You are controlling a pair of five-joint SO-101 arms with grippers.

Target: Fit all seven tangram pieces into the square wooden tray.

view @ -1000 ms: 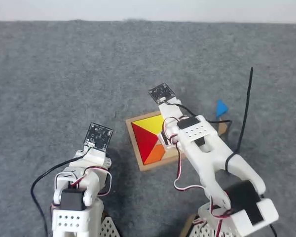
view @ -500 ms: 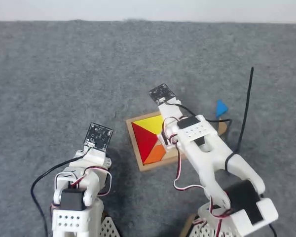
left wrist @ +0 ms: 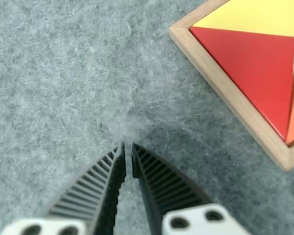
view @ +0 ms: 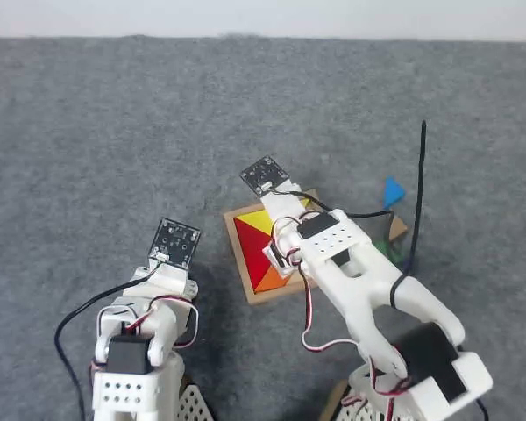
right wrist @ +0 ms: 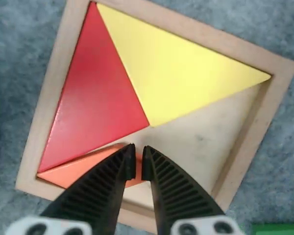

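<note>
The square wooden tray [right wrist: 264, 117] holds a large yellow triangle [right wrist: 176, 73], a large red triangle [right wrist: 95, 93] and an orange piece [right wrist: 78, 169]; part of its floor is bare wood. My right gripper [right wrist: 135, 149] hangs shut and empty over the tray, tips above the orange piece's edge. In the high view the right arm [view: 333, 246] covers the right half of the tray [view: 237, 254]. A blue triangle [view: 393, 190] lies on the cloth right of the tray, and a green piece [view: 381, 250] shows beside the arm. My left gripper [left wrist: 127, 147] hangs shut above the cloth, left of the tray [left wrist: 225, 93].
Grey felt cloth covers the table. A black cable [view: 419, 193] rises from the right arm near the blue triangle. The left arm [view: 145, 333] sits at the front left. Open cloth lies to the far side and left.
The right arm has swung left across the tray, so its wrist now sits over the yellow and red pieces and the green piece shows at its right. The left arm stayed still.
</note>
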